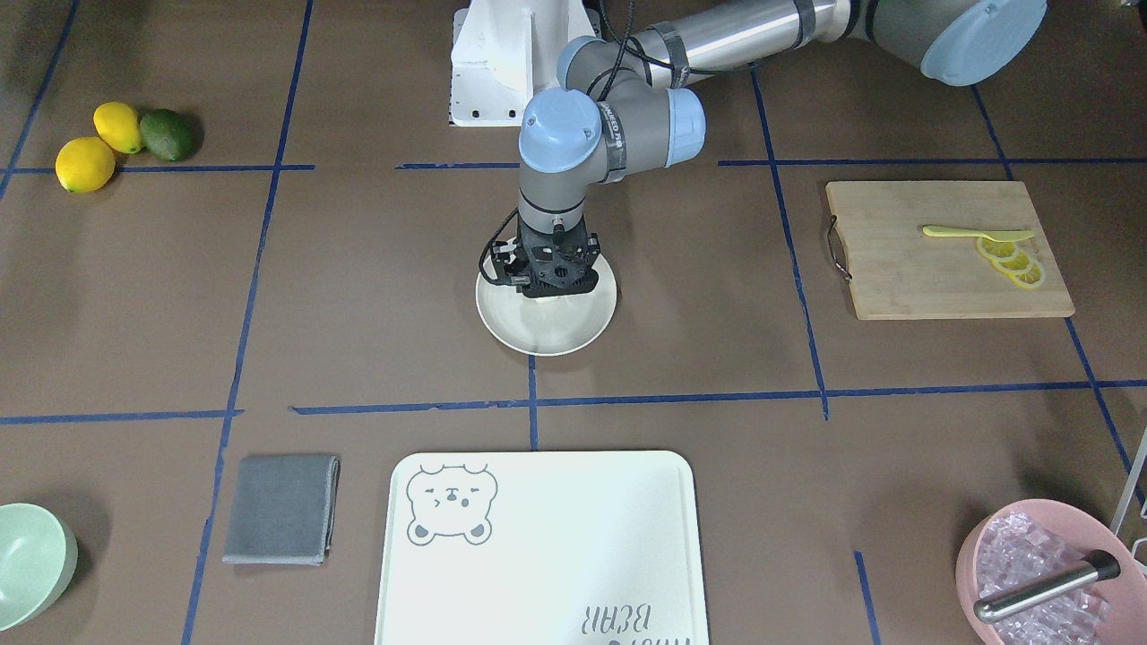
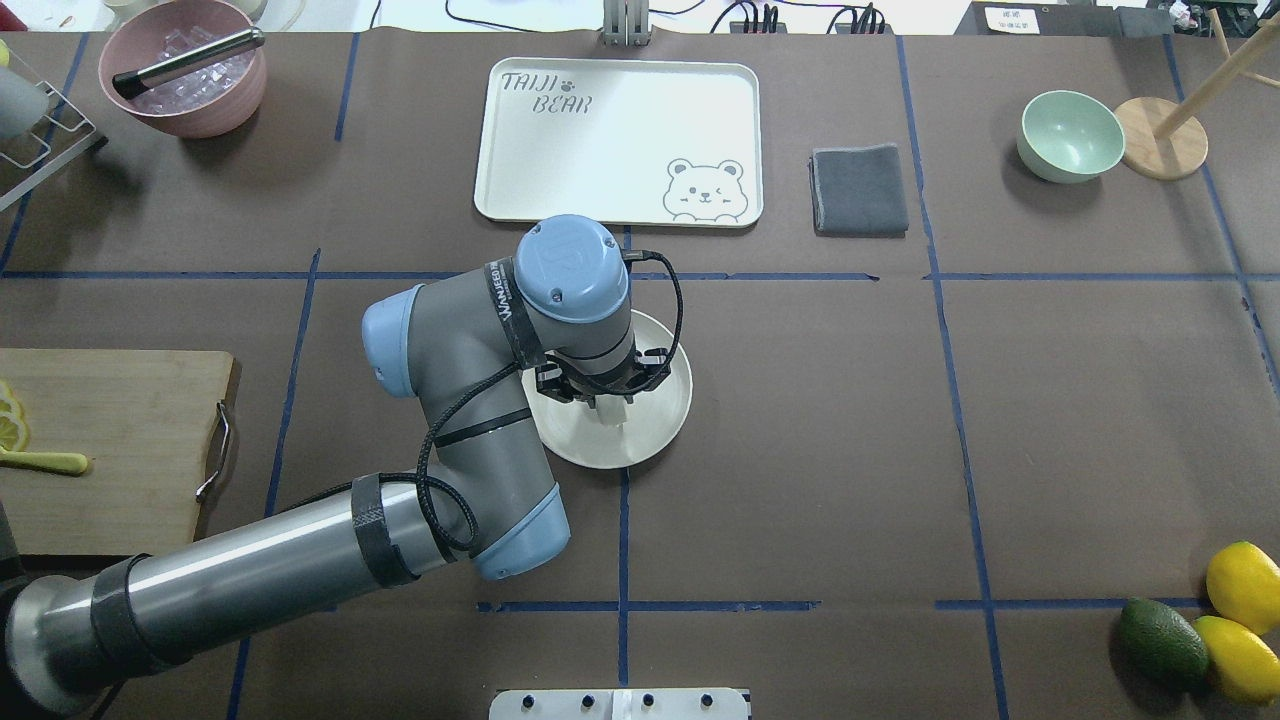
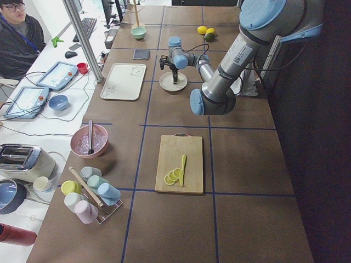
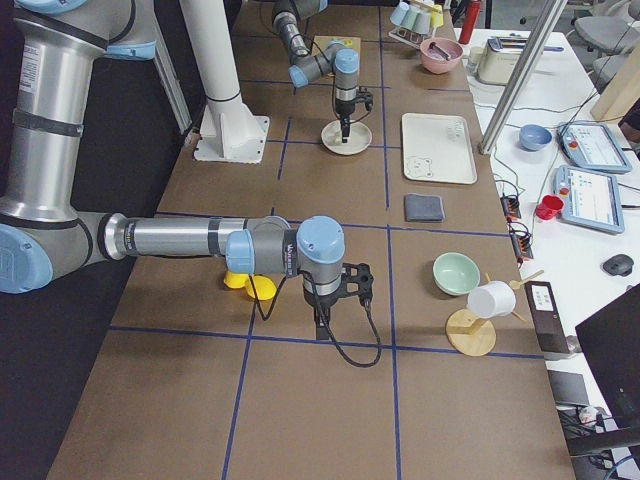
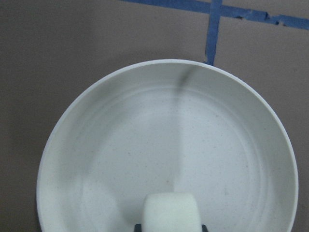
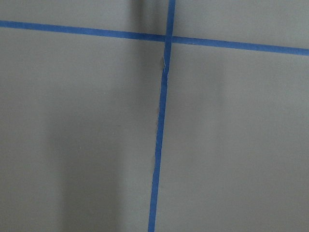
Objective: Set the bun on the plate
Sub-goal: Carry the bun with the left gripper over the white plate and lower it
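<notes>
Your left gripper [image 2: 610,408] is opening its fingers around the bun [image 5: 171,210], letting it go onto the plate [image 2: 665,420], inside the rim at the wrist view's 6 o'clock, with blue tape [image 5: 212,29] beyond the rim at 12. Seen from overhead, the tray [image 2: 620,120] at the plate's 12 o'clock, lettered "TAIJI BEAR", and the grey cloth [image 2: 860,190] at 1 o'clock both stand apart from its rim. Your right gripper [image 4: 322,318] is empty above the table, but you cannot tell whether it stands open or closed.
</notes>
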Robot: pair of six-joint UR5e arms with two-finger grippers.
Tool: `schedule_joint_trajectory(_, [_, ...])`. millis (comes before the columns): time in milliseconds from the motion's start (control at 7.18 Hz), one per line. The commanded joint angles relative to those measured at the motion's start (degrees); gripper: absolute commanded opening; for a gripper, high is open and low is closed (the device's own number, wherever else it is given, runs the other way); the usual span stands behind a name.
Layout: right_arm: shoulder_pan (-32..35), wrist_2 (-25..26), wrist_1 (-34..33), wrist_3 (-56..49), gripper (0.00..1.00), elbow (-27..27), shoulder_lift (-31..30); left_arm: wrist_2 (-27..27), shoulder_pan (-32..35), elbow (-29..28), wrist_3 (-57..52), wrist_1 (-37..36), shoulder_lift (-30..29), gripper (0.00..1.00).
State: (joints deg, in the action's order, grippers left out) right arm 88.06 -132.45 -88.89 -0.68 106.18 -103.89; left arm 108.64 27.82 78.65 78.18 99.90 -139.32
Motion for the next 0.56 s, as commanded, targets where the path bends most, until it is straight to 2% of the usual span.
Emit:
schedule_joint_trajectory(0, [0.0,0.0,0.0,0.1,1.0,0.2,0.0,-0.3,0.2,0.0,-0.4,0.5,0.0,1.0])
schedule_joint_trajectory(139, [0.0,0.0,0.0,0.1,1.0,0.2,0.0,0.0,0.8,2.1,-0.7,-0.4,1.0,1.0])
schedule_joint_trajectory(279, [0.0,0.0,0.0,0.1,1.0,0.2,0.0,0.0,1.4,7.5,-2.7,-6.3,2.6,1.0])
schedule_joint_trajectory(418, [0.0,0.0,0.0,0.0,1.0,0.2,0.0,0.0,3.0,15.7,-7.4,-13.4,6.0,1.0])
